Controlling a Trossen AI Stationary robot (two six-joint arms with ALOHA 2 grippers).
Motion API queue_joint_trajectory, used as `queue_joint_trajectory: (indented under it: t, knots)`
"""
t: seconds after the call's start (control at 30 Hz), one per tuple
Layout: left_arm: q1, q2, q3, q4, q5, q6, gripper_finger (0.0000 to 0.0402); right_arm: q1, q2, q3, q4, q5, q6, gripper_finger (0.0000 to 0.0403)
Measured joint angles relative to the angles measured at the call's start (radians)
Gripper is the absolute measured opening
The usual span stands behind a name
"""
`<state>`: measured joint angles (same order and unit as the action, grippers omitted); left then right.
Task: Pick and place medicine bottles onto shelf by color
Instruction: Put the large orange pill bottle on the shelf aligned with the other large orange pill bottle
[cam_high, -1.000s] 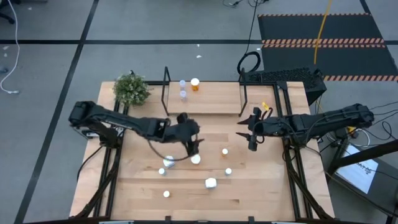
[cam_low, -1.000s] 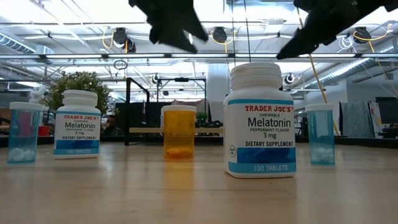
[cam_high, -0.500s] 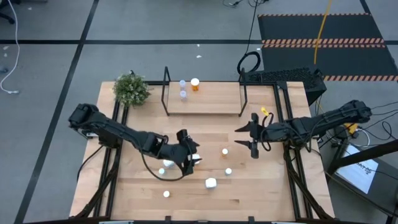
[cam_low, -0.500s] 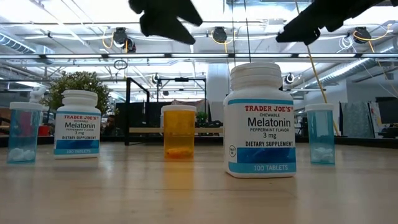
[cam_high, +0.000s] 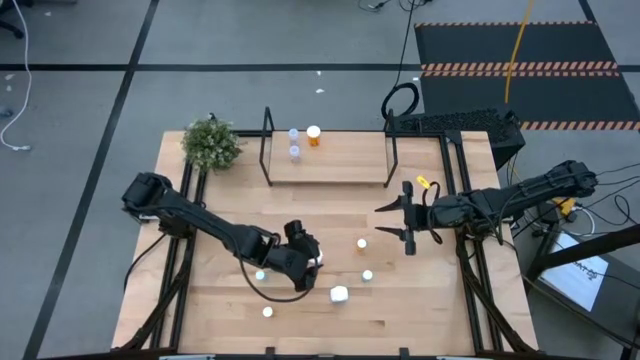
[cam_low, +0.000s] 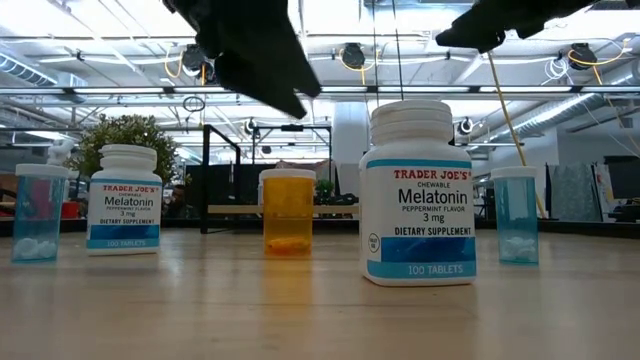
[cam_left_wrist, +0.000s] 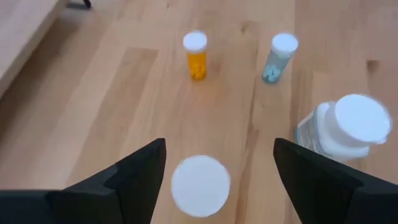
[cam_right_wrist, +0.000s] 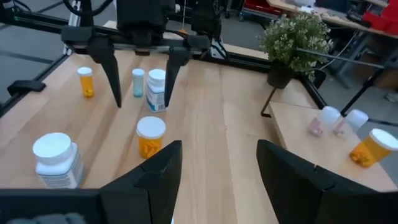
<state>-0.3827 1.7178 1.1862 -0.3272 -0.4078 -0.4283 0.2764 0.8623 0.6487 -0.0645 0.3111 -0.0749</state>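
We see a small green potted plant (cam_high: 211, 143) at the far left corner of the light-wood tabletop (cam_high: 230, 305). The left gripper (cam_high: 306, 268) hangs low over the middle of the table, jaws spread wide and grasping nothing; in the left wrist view its dark fingers (cam_left_wrist: 140, 174) straddle a white-capped bottle (cam_left_wrist: 200, 185) directly below, not touching it. Past it in that view stand an orange pill bottle with white cap (cam_left_wrist: 196, 54), a pale blue pill bottle with white cap (cam_left_wrist: 278, 56) and a white melatonin bottle with blue label (cam_left_wrist: 343, 127), tilted in view and just beside one finger. More white-capped bottles sit scattered on the near half of the table, one at (cam_high: 267, 311), a larger white one at (cam_high: 339, 294), another at (cam_high: 367, 275). At the back stands the low light-wood shelf with black metal end frames (cam_high: 340, 160), carrying two pale clear bottles (cam_high: 294, 142) and one orange bottle (cam_high: 314, 135) at its left end, close together. The right gripper (cam_high: 405, 222) hovers above the table just right of centre, near the shelf's right frame, jaws parted and empty. The low view shows a big melatonin bottle (cam_low: 419, 195) nearest the camera, an orange one (cam_low: 288, 210) behind, blue ones at both sides.
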Motion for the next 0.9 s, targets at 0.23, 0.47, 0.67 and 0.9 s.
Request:
queue_joint_trajectory:
  t: [0.23, 0.47, 0.67, 0.9]
  knots:
    - [-0.016, 0.019, -0.001, -0.039, -0.003, -0.057, 0.0336, -0.006, 0.000, 0.000, 0.036, 0.000, -0.037, 0.0203]
    - [-0.014, 0.065, 0.000, -0.043, -0.008, -0.083, 0.0344, -0.019, 0.000, 0.000, 0.040, 0.000, -0.043, 0.0203]
    - [-0.008, 0.079, 0.000, -0.047, -0.008, -0.063, 0.0344, -0.020, 0.000, 0.000, 0.039, -0.001, -0.039, 0.0203]
    - [0.016, 0.105, -0.023, -0.043, 0.025, -0.055, 0.0344, -0.020, 0.000, 0.000, 0.038, -0.002, -0.018, 0.0203]
